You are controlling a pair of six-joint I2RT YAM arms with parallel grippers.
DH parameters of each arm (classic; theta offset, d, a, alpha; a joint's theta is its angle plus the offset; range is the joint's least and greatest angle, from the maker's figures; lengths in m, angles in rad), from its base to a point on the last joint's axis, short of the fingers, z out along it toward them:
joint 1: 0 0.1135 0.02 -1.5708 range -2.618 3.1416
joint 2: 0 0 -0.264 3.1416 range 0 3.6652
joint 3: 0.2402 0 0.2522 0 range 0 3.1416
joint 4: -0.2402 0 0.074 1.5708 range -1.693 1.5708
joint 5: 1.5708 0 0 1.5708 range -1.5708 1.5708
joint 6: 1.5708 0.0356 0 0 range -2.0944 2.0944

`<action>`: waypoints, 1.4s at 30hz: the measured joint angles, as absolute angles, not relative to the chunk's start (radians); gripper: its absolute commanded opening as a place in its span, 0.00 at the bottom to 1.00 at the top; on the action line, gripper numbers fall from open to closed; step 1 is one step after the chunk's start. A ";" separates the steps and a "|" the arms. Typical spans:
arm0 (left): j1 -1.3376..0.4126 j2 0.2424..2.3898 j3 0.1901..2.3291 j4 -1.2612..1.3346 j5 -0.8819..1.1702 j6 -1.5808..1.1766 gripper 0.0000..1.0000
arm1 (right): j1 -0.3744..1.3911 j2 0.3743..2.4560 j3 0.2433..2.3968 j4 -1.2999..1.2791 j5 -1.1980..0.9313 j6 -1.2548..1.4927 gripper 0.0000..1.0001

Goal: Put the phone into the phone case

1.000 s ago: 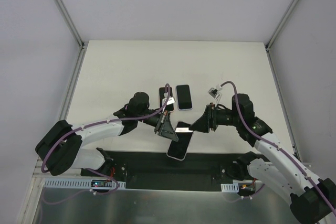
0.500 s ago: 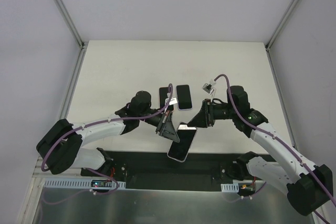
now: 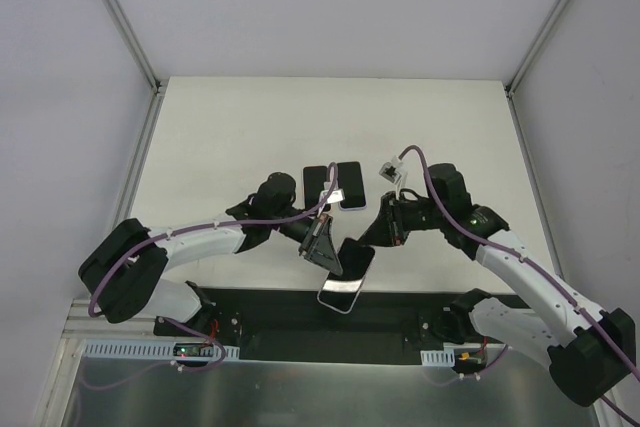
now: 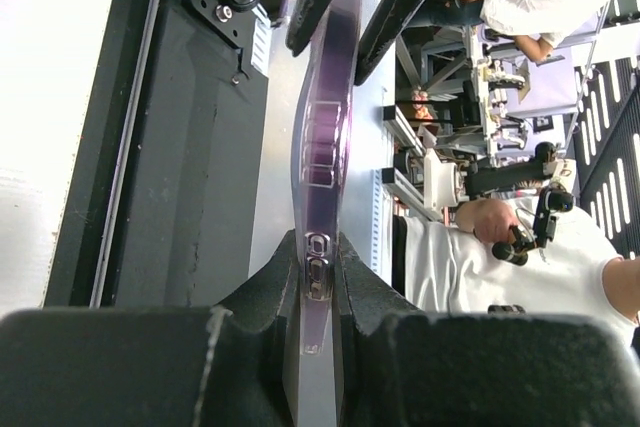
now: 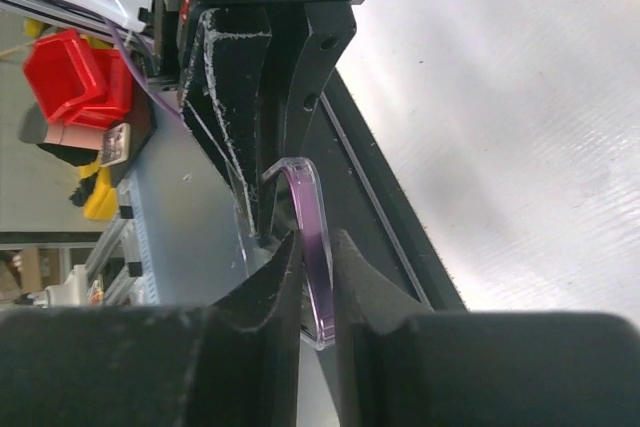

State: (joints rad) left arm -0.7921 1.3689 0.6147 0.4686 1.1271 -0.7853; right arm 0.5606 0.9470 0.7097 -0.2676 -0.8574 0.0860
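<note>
Purple-tinted clear phone case (image 4: 322, 137)

The right end effector (image 5: 315, 242) fills the bottom edge, its two dark fingers (image 5: 275, 267) pressed in on the near end of a clear, purple-tinted phone case (image 5: 312, 207) seen edge-on and standing upright. From above, the left end effector (image 5: 262, 202) reaches down, its black, white-scuffed fingers clamping the case's curled far end. The white desk (image 5: 500, 97) spreads to the right, with a black strip (image 5: 400, 237) along its edge. A red bin (image 5: 75, 72) sits beyond the desk at far left.
</note>
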 measured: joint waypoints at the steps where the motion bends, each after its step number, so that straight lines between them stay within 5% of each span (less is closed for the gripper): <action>1: -0.792 1.370 0.617 0.464 1.126 -0.781 0.00 | 0.563 0.948 0.714 -0.278 -0.847 0.083 0.29; 2: -0.792 1.371 0.621 0.461 1.122 -0.779 0.00 | 0.566 0.949 0.715 -0.281 -0.835 0.083 0.44; 5: -0.793 1.370 0.628 0.445 1.100 -0.779 0.00 | 0.572 0.947 0.717 -0.286 -0.816 0.107 0.64; 13: -0.764 1.287 0.624 0.399 1.002 -0.790 0.00 | 0.575 0.841 0.707 -0.275 -0.716 0.233 0.83; 42: -0.699 1.094 0.439 0.724 0.801 -1.086 0.00 | 0.594 0.824 0.541 0.109 -0.751 0.553 0.65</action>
State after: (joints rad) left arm -0.6994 1.0943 0.4393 0.7242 0.8009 -1.0859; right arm 0.5938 0.8238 0.5411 0.1089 -0.7513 0.5533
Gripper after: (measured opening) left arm 0.088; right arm 0.684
